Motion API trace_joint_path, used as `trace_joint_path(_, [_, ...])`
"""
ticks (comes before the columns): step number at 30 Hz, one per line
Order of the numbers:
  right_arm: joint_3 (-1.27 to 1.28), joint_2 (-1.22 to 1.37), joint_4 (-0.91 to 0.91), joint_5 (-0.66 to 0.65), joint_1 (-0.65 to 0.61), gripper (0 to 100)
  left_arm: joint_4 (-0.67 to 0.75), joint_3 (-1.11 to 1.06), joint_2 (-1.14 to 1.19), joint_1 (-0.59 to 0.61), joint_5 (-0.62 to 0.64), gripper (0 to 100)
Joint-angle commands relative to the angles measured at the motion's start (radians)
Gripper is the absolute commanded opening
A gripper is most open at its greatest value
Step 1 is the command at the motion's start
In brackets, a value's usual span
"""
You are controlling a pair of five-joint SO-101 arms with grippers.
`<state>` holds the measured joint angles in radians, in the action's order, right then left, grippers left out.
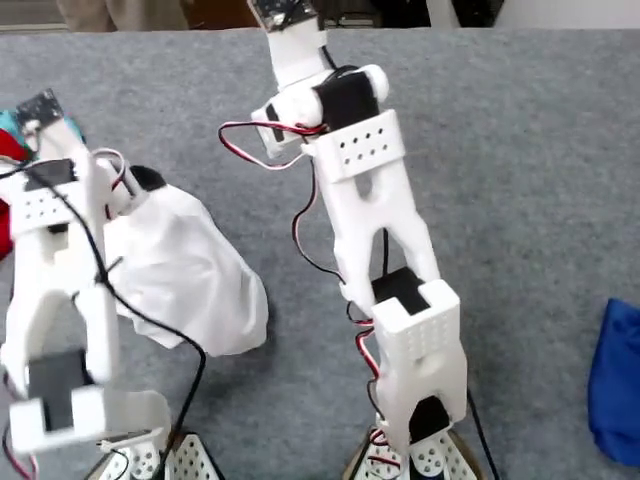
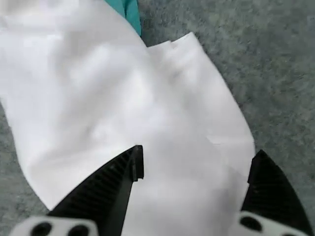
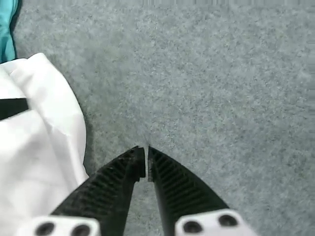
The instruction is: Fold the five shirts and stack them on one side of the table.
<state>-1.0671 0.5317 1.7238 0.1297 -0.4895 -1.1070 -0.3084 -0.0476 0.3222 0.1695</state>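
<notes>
Currently, the white shirt (image 1: 190, 270) lies bunched and unfolded on the grey bench (image 1: 520, 180), towards its left side beside the left arm. Left end effector (image 2: 198, 152): jaws spread wide, positioned directly over the white shirt (image 2: 98, 88); contact with the fabric cannot be confirmed. Right end effector (image 3: 147, 147): jaws pressed together, holding nothing, over bare bench just beside the shirt's edge. Teal cloth (image 2: 129, 12) shows at the shirt's far edge, with red cloth (image 1: 8, 150) next to it at the bench's left edge. Blue shirt (image 1: 618, 380) sits at the right edge, well apart from both arms.
</notes>
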Motion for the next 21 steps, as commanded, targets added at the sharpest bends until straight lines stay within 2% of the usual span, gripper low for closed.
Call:
trace_joint_path(1, [0.001,0.004,-0.021,0.006,-0.019,3.4,0.017,0.086,0.097,0.032,0.009,34])
trace_joint_path(5, [0.001,0.007,-0.034,0.008,-0.018,3.4,0.012,0.135,0.166,0.081,0.003,28])
trace_joint_path(10, [0.001,0.007,-0.034,0.005,-0.016,3.2,-0.071,0.186,0.166,0.120,-0.026,2])
trace_joint_path(12, [0.001,0.007,-0.034,0.003,-0.016,3.1,-0.123,0.218,0.166,0.120,-0.021,4])
trace_joint_path(21, [0.001,0.002,-0.028,0.009,-0.019,3.1,-0.399,0.456,0.166,0.121,-0.028,2])
